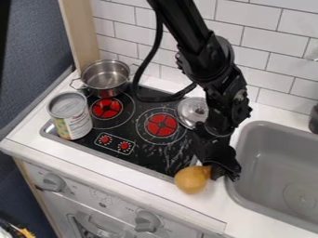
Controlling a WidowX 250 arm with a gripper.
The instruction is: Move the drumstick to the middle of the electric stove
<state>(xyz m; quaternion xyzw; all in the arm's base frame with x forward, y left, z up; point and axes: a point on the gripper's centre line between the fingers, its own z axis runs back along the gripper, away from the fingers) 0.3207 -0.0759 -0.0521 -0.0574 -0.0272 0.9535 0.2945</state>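
Observation:
The black gripper (218, 171) hangs low at the front right corner of the electric stove (140, 151), beside the sink. Right against its left side is the brown drumstick (191, 180), its rounded end toward the counter's front edge. Part of the drumstick's upper end is hidden by the gripper, so whether it is held cannot be told. The stove's black top has two red burner marks, and its middle lies up and left of the drumstick.
A metal pot (106, 78) stands at the stove's back left, and an open can (70, 116) at its left edge. A silver lid (192, 111) lies at the right, close beside the arm. The grey sink (276, 162) is on the right; a tiled wall (270, 46) stands behind.

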